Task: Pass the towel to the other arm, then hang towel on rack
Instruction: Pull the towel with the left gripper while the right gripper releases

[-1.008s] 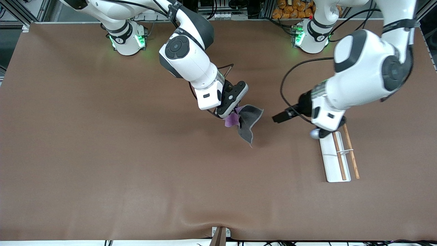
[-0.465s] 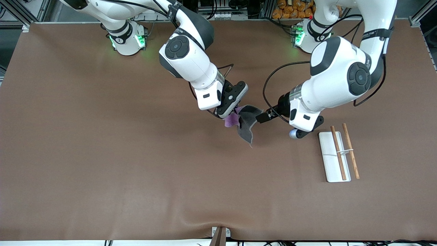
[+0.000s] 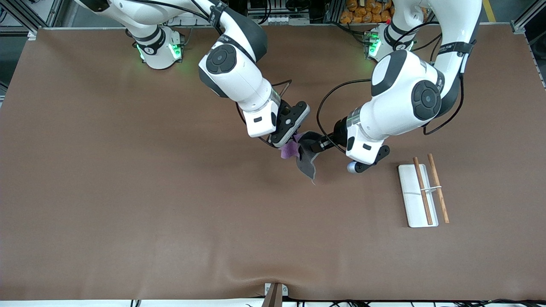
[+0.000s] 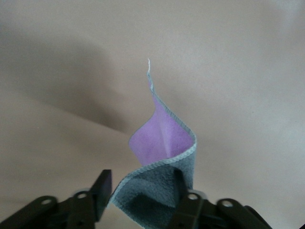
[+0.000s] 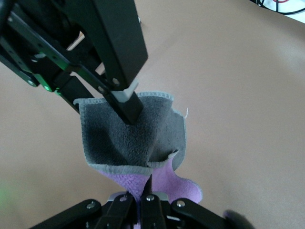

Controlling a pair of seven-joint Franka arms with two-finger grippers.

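I see right gripper [image 3: 293,140] fingers pinching towel [image 3: 308,155] above counter [image 3: 128,192] | left gripper [image 3: 316,147] fingers spread around towel edge | rack [image 3: 420,194] at towel's 4 o'clock.

Robotics lab: 2 Franka arms, brown-covered table [image 3: 128,192], alu framing, cables.

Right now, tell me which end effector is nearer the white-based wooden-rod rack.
Left. The left end effector straddles the towel's edge, rack close by; the right end effector grips the towel farther off.
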